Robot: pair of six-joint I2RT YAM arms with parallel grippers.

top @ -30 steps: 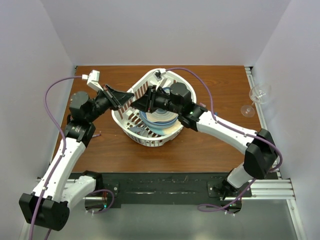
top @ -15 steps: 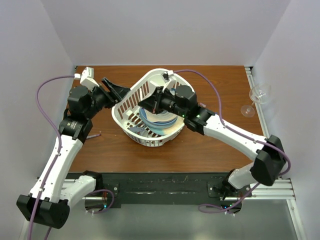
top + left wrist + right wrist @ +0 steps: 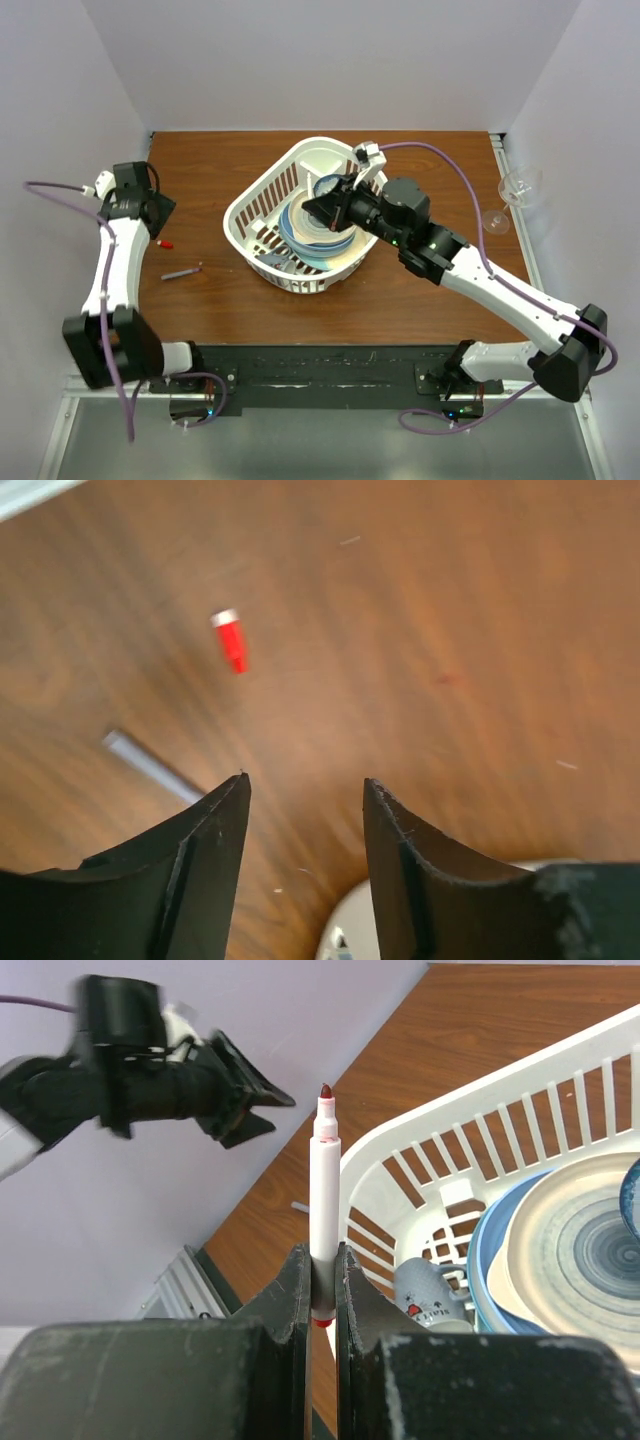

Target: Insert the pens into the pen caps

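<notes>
Standing upright between the fingers of the right hand (image 3: 320,1260), a white pen (image 3: 324,1190) showed a thin white barrel, a bare dark-red tip pointing up and a trace of red at its lower end. It was held over the left part of the white basket (image 3: 262,190), above the stacked plates (image 3: 320,240). A small red cap (image 3: 231,643) with a pale end lay by itself on the tabletop (image 3: 400,290) near the left edge, and a grey pen (image 3: 182,271) lay just nearer the bases, apart from the cap.

A second earlier both hands had met over the basket's left rim. Since then the left arm had swung out to the left edge of the tabletop, and the red cap showed where that arm had stood. The right hand had drawn back a little to the right, keeping the white pen. The grey pen had not moved.

The right hand was pressed tight on the white pen's lower barrel. The left hand (image 3: 305,785) hung over bare wood with its fingers spread, holding nothing and touching nothing, with the red cap ahead of its tips.
</notes>
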